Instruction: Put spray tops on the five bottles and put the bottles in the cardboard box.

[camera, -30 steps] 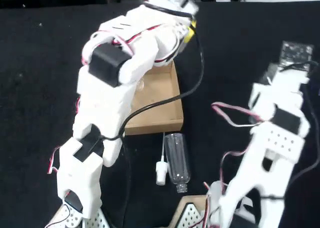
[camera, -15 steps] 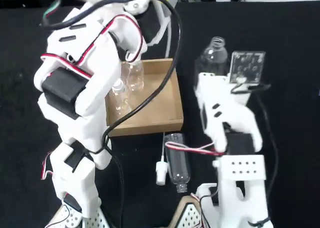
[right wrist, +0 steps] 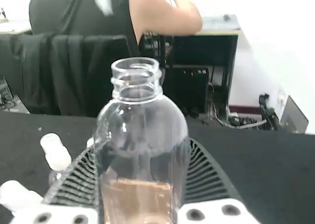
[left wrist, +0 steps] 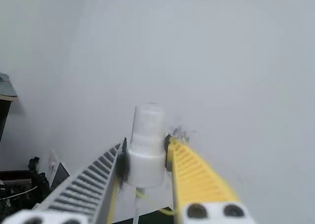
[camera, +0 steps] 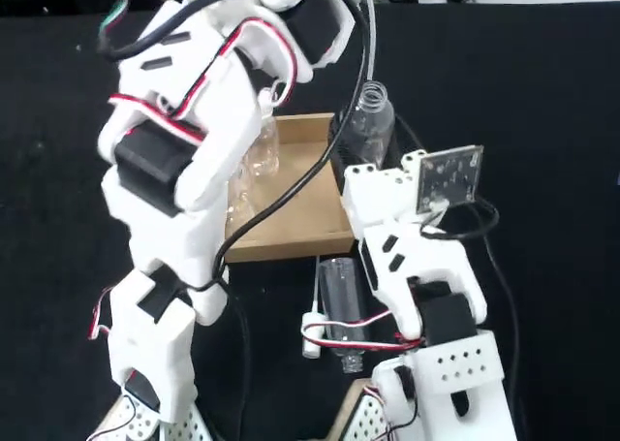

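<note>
My right gripper [right wrist: 142,170] is shut on a clear bottle [right wrist: 140,135], held upright with its neck open. From above, this bottle [camera: 366,123] stands beside the far right corner of the cardboard box [camera: 310,223]. My left gripper [left wrist: 146,155] is shut on a white spray top [left wrist: 146,140]; its thin tube [camera: 369,36] hangs just above the bottle's neck. Two capped bottles [camera: 254,160] stand in the box, partly behind the left arm. Another open bottle [camera: 344,310] and a loose spray top [camera: 312,330] lie on the table in front of the box.
The table is covered in black cloth [camera: 542,92]. The raised left arm [camera: 184,170] hides the box's left side. Both arm bases stand at the near edge. A person sits at a desk in the room behind, away from the table.
The right arm swung in from the right, bringing the upright bottle to the box's far right corner. The left arm rose and shifted right, so the spray top's tube hangs over the bottle.
</note>
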Robot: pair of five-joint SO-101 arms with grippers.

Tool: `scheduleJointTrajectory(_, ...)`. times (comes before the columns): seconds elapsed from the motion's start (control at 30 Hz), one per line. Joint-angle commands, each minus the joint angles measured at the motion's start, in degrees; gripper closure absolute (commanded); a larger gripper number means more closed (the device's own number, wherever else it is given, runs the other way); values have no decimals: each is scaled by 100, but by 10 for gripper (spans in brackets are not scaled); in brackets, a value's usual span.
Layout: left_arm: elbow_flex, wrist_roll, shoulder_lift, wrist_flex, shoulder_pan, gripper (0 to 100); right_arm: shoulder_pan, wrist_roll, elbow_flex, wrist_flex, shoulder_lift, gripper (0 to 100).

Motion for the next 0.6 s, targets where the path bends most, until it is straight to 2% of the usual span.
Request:
scheduleJointTrajectory(0.0, -136, 26, 26, 149, 48, 920, -114, 9, -40, -158, -312, 987)
scheduleJointTrajectory(0.4, -92, 26, 97, 325, 163, 920, -132, 9, -40, -158, -312, 987)
scheduleJointTrajectory(0.57, -84, 26, 105, 730, 207, 920, -132, 9, -40, -158, -312, 987)
